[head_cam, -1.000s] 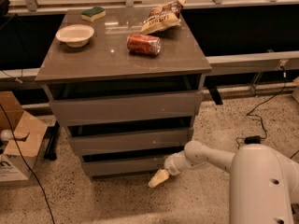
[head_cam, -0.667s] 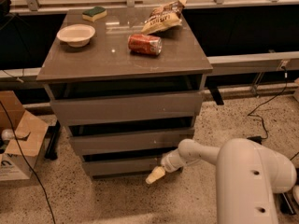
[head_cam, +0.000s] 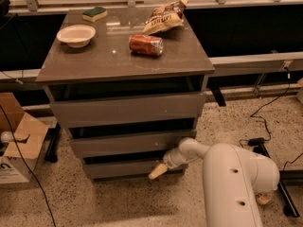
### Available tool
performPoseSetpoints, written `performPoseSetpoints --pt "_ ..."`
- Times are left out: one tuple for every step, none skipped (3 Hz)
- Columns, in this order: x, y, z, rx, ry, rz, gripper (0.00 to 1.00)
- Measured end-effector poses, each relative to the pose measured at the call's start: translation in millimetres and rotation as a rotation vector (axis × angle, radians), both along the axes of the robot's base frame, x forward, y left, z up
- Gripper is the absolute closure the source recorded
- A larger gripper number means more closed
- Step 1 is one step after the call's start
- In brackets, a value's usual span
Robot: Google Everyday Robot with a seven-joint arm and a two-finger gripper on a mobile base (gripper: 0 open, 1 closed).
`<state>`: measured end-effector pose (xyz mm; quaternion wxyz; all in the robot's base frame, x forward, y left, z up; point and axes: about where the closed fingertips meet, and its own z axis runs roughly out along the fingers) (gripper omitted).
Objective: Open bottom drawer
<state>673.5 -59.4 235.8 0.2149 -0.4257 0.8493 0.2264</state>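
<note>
The bottom drawer (head_cam: 120, 168) is the lowest front of the grey-brown cabinet (head_cam: 123, 63), a plain flat panel near the floor with a dark gap above it. The middle drawer (head_cam: 125, 142) and the taller top drawer (head_cam: 127, 109) sit above it. My gripper (head_cam: 157, 171) is at the end of the white arm (head_cam: 227, 167), low down at the right part of the bottom drawer's front, with its pale tip against the panel.
On the cabinet top lie a white bowl (head_cam: 75, 34), a green sponge (head_cam: 94, 13), a red can (head_cam: 146, 45) on its side and a chip bag (head_cam: 165, 18). A cardboard box (head_cam: 16, 143) stands at the left. Cables (head_cam: 265, 122) run over the speckled floor at the right.
The arm has moved left toward the bottom drawer and fills more of the view. The gripper stays at the bottom drawer's front. The drawers look unmoved.
</note>
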Motion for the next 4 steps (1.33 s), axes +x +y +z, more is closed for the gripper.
performPoseSetpoints --pt "13.5 0.2 -29.6 0.021 0.032 -0.002 0.00" --pt "12.2 0.9 -43.4 0.034 0.069 0.000 0.19" --pt "12.3 1.0 -39.0 0.034 0.069 0.000 0.41" --pt "-0.4 2.6 -42.5 0.031 0.097 0.014 0.66"
